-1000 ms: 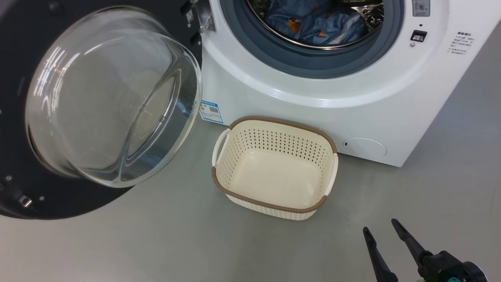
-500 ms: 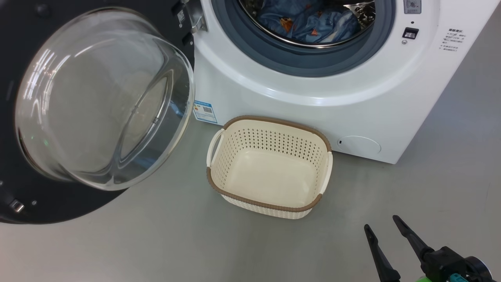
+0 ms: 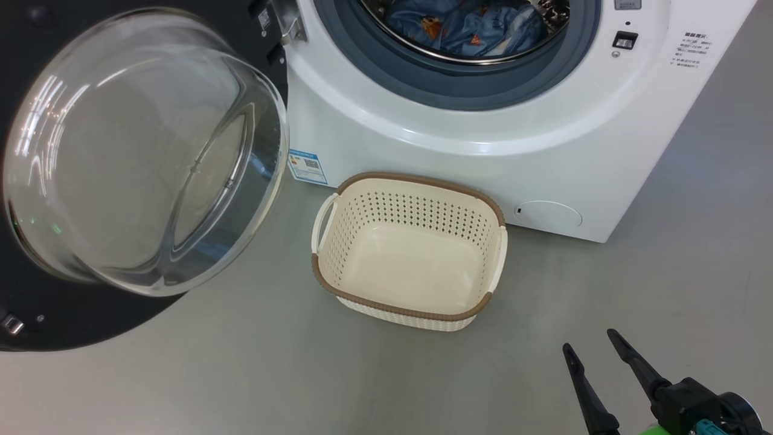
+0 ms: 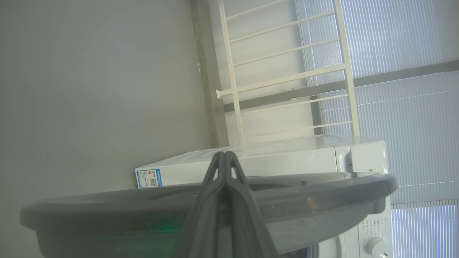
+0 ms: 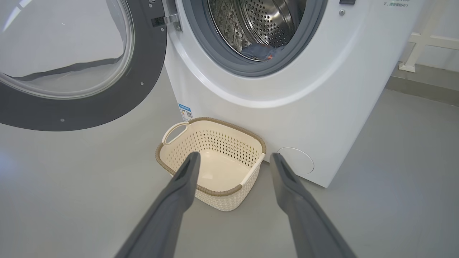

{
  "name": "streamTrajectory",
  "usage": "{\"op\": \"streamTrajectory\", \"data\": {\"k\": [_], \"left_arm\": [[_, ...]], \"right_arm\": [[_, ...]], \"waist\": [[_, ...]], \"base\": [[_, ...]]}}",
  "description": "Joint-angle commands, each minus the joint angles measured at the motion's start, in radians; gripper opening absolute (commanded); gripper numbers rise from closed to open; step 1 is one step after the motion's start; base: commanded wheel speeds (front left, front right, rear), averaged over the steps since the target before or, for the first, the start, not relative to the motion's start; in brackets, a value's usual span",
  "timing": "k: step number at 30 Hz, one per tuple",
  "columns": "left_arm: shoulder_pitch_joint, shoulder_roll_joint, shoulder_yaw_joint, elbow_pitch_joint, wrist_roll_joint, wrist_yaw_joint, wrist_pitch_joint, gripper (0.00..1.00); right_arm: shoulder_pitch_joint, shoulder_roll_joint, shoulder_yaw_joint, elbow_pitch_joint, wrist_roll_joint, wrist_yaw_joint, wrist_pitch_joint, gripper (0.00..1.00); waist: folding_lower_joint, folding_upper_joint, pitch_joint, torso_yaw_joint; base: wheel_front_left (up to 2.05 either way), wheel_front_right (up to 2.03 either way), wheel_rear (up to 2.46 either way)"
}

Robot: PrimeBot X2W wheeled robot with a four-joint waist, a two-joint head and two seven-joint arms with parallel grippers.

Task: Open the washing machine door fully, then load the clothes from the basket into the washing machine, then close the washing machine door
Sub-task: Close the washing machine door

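The right pincer [image 3: 587, 338] is hanging wide over grey floor [image 3: 241, 374]. The cream perforated basket [image 3: 416, 181] is standing upright, long side along the white washing machine [image 3: 423, 163]; blue printed clothes [image 3: 465, 30] are lying in its drum. The left pincer [image 4: 225, 153], pressed together, is pointing across the open black-rimmed round door [image 3: 90, 320].

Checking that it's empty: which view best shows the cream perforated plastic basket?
Head view: it looks down into the basket, showing its whole bare floor. The right wrist view sees it from lower, the open right gripper crossing its near rim.
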Motion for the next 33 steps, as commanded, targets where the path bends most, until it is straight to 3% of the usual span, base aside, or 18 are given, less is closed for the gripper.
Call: {"op": "streamTrajectory", "data": {"k": [1,18,33], "left_arm": [[0.016,0.067,0.006,-0.023,0.006,-0.009,0.025,0.0],[0.069,0.025,-0.026,-0.146,-0.096,-0.008,0.249,0.0],[0.134,-0.052,-0.032,-0.351,-0.23,0.063,0.44,0.0]], "right_arm": [[-0.027,-0.007,0.023,-0.027,-0.009,0.001,-0.002,1.0],[-0.036,0.011,0.028,-0.004,-0.01,0.001,-0.007,1.0],[-0.043,0.019,0.031,0.022,-0.004,0.001,-0.022,1.0]], "waist": [[0.0,0.0,0.002,0.002],[0.0,0.0,-0.01,0.022],[0.0,0.0,-0.015,0.013]], "base": [[0.0,0.0,0.0],[0.0,0.0,0.0],[0.0,0.0,0.0]]}}
